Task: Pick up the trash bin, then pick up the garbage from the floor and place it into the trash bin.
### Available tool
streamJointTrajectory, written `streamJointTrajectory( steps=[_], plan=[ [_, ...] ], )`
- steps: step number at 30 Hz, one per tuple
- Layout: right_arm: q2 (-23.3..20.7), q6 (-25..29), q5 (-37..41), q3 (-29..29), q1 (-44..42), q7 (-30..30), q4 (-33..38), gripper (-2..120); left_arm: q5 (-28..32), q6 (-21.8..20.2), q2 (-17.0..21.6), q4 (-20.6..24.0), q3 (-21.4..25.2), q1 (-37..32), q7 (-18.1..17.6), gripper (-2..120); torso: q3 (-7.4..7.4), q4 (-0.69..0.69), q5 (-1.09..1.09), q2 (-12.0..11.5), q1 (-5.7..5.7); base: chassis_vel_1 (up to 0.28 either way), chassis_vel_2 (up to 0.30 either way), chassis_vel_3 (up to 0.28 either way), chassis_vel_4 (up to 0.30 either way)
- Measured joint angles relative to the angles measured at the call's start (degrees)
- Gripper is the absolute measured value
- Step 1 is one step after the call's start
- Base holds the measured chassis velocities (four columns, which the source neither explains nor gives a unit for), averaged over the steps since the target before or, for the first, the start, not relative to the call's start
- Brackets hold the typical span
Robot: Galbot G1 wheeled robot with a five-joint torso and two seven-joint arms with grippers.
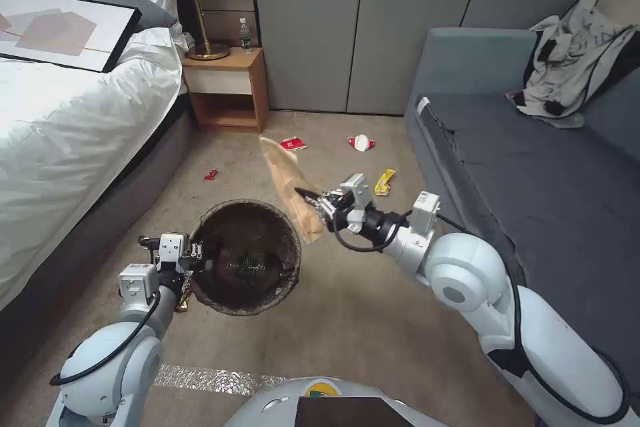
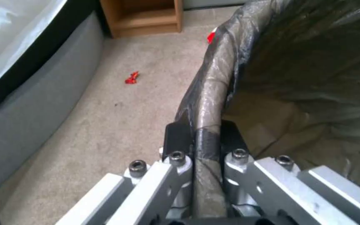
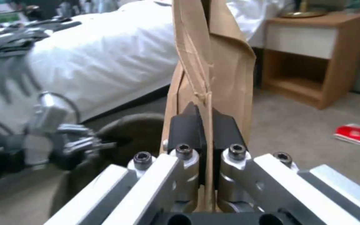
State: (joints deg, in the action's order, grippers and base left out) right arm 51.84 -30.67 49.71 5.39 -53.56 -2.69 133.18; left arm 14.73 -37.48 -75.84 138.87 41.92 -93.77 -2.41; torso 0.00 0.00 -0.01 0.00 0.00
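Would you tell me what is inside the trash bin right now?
Inside the trash bin, a clear bottle with green label lies on the dark liner; anything beneath it is hidden.

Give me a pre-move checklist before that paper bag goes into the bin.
1. Left claw clamped on the trash bin rim: ok, one finger each side of the lined rim.
2. Right claw gripping the brown paper bag: ok, fingers pinch a fold.
3. Bag over the bin opening: not ok, in the head view it hangs beside the rim.
4. Bin mouth open: ok, liner spread wide; a bottle already lies inside.
5. Whole bag fits in the bin: cannot tell.
6. Litter left on the floor: not ok, a yellow wrapper and red packets remain.
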Motion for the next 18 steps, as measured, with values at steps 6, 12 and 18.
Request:
streamJointTrajectory(
  steps=[6,12,18],
  plan=[
    [0.06,-0.28,0.00,-3.63,1.63,0.17,0.16,0,0.01,-0.28,0.22,-0.16,-0.13,0.29,-0.05,3,0.00,0.00,0.00,0.00,0.00,0.000,0.000,0.000,0.000],
    [0.27,-0.71,-0.08,-8.95,4.48,0.72,0.11,0,0.10,-0.62,0.36,-0.30,-0.29,0.43,-0.07,3,0.00,0.00,0.00,0.00,0.00,0.000,0.000,0.000,0.000],
    [0.80,-1.25,-0.25,-16.18,8.25,2.97,-1.04,0,0.24,-0.80,0.43,-0.46,-0.37,0.66,-0.10,3,0.00,0.00,-0.01,0.00,0.00,0.000,0.000,0.000,0.000]
  ],
)
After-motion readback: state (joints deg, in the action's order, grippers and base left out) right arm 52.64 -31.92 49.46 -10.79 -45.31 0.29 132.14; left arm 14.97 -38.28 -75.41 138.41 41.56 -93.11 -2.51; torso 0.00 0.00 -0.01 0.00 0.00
